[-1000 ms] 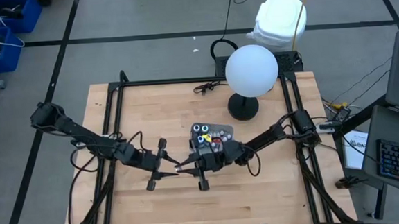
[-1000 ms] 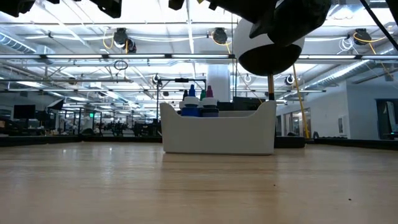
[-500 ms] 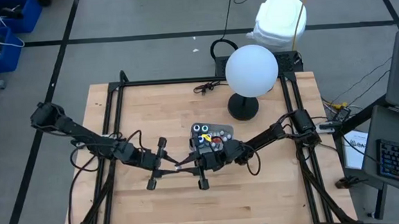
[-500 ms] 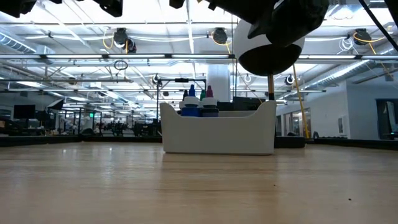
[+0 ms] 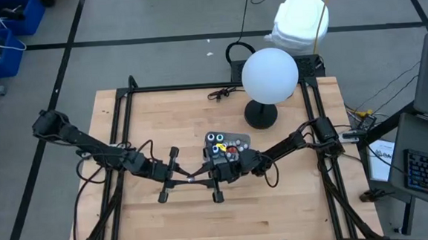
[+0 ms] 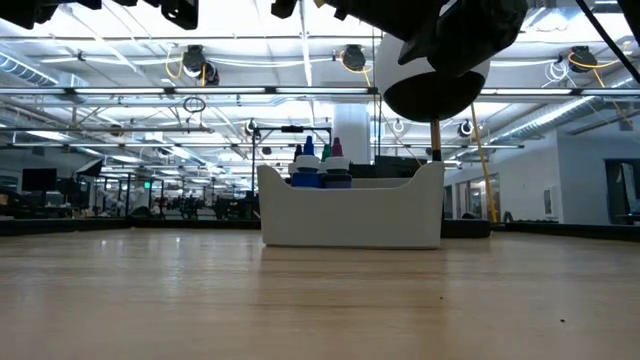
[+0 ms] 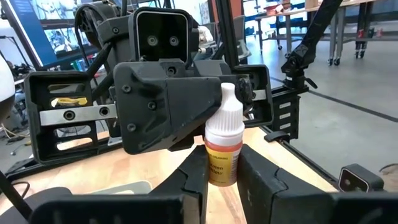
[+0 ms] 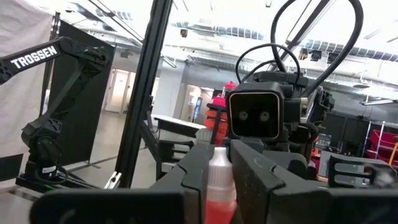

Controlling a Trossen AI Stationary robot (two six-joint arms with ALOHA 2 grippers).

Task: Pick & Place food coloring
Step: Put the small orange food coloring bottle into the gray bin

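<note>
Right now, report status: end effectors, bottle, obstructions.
Left end effector shut on a dropper bottle. Right end effector shut on it too, mid-table, beside the white tray. Nothing seen in the way.

Bright, even overhead light is falling across the wooden tabletop (image 5: 279, 213) in the high view, throwing only soft, short shadows under the two arms. A white globe lamp (image 5: 269, 75) at the far side is showing as a flat, featureless white disc. In the low view, rows of ceiling lights (image 6: 200, 62) are glaring over the far room, while the near tabletop is blurring into a smooth tan band. In the left wrist view, the dropper bottle (image 7: 224, 138) is staying sharp as the room behind is softening. In the right wrist view, bright ceiling glare is washing out the background.
</note>
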